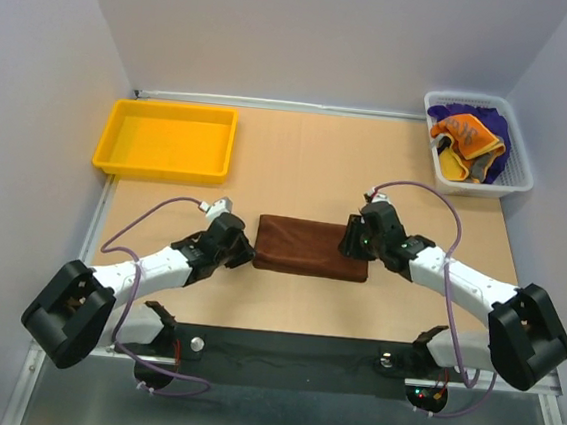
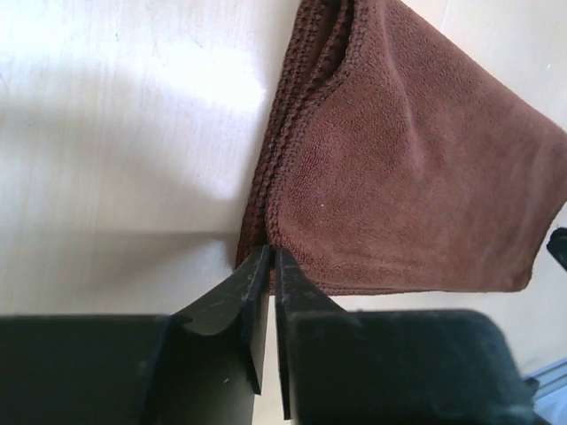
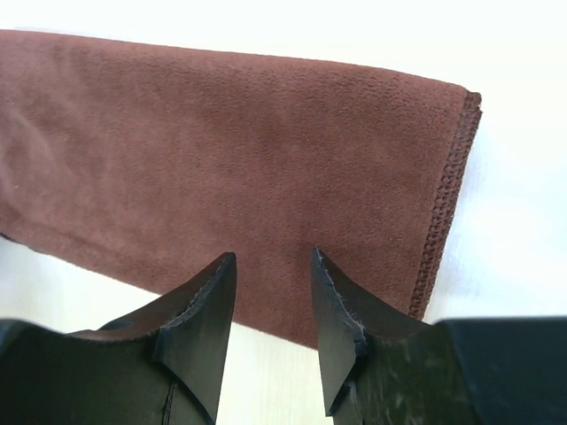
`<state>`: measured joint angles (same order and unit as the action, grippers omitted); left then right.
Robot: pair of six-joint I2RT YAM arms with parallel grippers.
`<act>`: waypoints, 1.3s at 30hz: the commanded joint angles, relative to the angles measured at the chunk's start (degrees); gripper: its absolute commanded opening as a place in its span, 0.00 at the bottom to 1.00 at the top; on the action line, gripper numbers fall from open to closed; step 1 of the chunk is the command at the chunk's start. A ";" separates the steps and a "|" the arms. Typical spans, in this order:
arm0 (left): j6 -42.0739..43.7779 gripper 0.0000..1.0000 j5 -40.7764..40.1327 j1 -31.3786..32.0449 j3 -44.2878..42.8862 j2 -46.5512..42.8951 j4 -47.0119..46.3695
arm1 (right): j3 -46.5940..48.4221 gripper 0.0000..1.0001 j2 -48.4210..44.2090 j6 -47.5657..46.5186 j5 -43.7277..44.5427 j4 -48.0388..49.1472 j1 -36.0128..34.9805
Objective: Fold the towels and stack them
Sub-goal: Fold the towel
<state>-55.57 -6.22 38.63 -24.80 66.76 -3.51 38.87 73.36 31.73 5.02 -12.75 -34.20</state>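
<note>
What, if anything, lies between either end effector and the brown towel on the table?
Nothing visible does. The left end effector has its tips right at the left corner of the brown towel. The right end effector hangs open directly over the towel's right end, with only cloth showing in the gap.

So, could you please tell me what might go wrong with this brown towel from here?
The left tool is nearly closed at the very corner of the brown towel, not holding it; a grip there may slip out or lift one layer, opening the fold.
The right tool stands open over the towel's other end, not gripping; if only one side lifts, the towel could drag and skew.
</note>
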 commanded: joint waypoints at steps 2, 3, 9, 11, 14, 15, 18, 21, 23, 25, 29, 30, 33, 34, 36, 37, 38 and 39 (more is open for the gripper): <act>-0.85 0.08 0.50 0.13 2.99 -1.28 -3.08 | -3.27 0.45 0.11 1.49 3.95 3.96 0.36; -1.12 0.08 0.68 0.13 4.22 -1.72 -3.08 | -3.97 0.44 0.11 2.28 4.21 4.05 0.79; -2.96 0.00 2.09 0.13 9.14 -5.84 -2.21 | -8.63 0.44 -0.67 4.22 4.04 4.40 5.00; -3.40 0.00 2.00 0.04 10.03 -6.82 -1.68 | -9.51 0.44 -1.20 4.31 3.95 4.40 6.50; -3.75 0.00 1.48 0.04 10.56 -7.96 -0.89 | -8.82 0.44 -2.34 3.52 2.90 4.49 7.04; -3.58 0.00 1.30 0.04 10.30 -8.22 -0.54 | -8.38 0.44 -2.52 3.08 1.85 4.49 7.04; -2.00 0.10 0.86 0.04 7.23 -8.84 1.57 | -5.93 0.44 -3.22 0.28 -0.52 4.58 6.95; 0.19 0.23 0.42 0.04 4.68 -10.59 4.46 | -3.64 0.44 -3.14 -1.22 -3.16 5.11 7.04; 1.34 0.46 -0.63 0.04 1.60 -12.70 5.97 | -1.70 0.44 -2.26 -2.02 -4.14 5.98 7.04; 3.01 0.57 -1.86 -0.05 -1.56 -13.93 6.84 | -0.12 0.44 -0.43 -2.72 -3.53 6.77 6.95; 6.52 0.57 -2.05 -1.28 -7.80 -11.58 7.47 | 1.99 0.42 3.01 -3.78 -4.66 9.85 7.56; 7.22 0.53 -1.78 -1.37 -8.77 -10.52 6.77 | 2.17 0.41 4.75 -3.95 -4.66 10.64 7.83; 10.30 0.39 1.81 -2.07 -11.58 -4.46 1.51 | 2.87 0.38 8.09 -4.22 -4.66 12.23 8.88; 10.74 0.34 2.43 -2.16 -12.20 -0.97 -1.65 | 2.96 0.38 8.89 -4.22 -4.66 12.23 9.32; 11.36 0.29 4.45 -2.60 -12.12 4.05 -6.13 | 2.79 0.35 10.83 -4.39 -4.66 14.51 10.90; 11.36 0.29 4.90 -2.77 -11.86 5.56 -7.20 | 2.53 0.34 11.36 -4.57 -4.66 14.86 11.51; 11.19 0.29 4.81 -3.12 -11.59 7.14 -8.17 | 2.26 0.34 11.89 -4.57 -4.66 15.56 12.22; 10.93 0.28 4.29 -3.73 -11.15 8.46 -8.96 | 2.00 0.33 12.33 -4.83 -4.66 15.83 13.53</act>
<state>-46.57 -3.22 36.12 -36.27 71.18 -6.94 39.75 85.06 28.18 0.30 -1.89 -23.33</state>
